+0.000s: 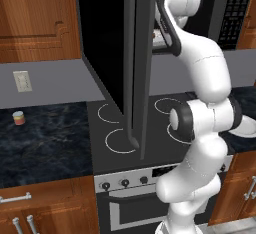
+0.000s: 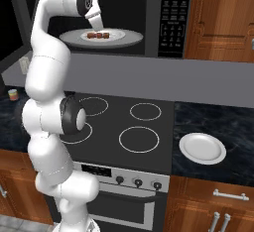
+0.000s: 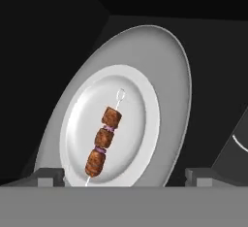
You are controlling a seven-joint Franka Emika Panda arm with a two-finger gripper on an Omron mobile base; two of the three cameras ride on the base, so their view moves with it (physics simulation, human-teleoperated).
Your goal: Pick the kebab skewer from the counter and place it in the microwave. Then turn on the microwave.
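with the kebab skewer (image 3: pixel 102 141) lying on the white plate (image 3: pixel 140 138) inside the microwave (image 2: pixel 171 20) and the gripper (image 3: pixel 121 175) open and empty just above it, the risk i judge is the fingers (image 3: pixel 48 176) snagging the plate's 6 o'clock rim on withdrawal, or the arm fouling the open door (image 1: pixel 137 68) before reaching the keypad (image 2: pixel 173 15).

Even flat rendered light, no glare or blur; microwave (image 2: pixel 99 8) interior dark, faint shadows.

Glossy white rounded arm (image 1: pixel 207 78) segments with dark joint bands
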